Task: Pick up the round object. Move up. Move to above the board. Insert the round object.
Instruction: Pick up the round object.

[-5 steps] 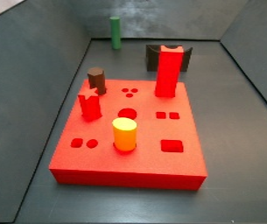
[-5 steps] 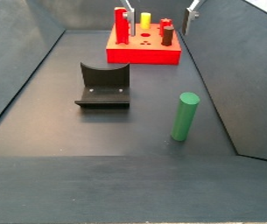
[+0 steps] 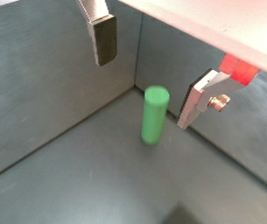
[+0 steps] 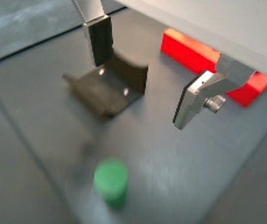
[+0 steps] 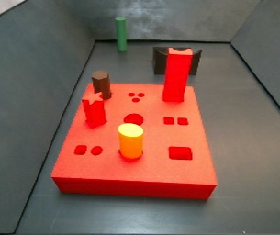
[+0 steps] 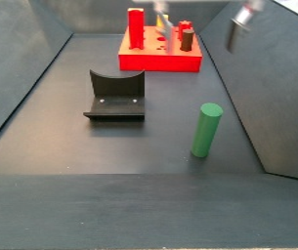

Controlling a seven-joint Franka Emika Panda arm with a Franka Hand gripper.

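Gripper [image 3: 153, 70] hangs spread and empty, the peg [image 3: 154, 115] standing upright on the floor below its fingers. In a side view the peg [image 6: 206, 130] is right of centre, well apart from the board [image 6: 160, 57] at top.

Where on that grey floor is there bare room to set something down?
Bare floor lies in front of the green peg and the fixture, and left of the fixture toward the wall. The red board is crowded with posts. The tool, open, hangs above the peg, holding nothing.
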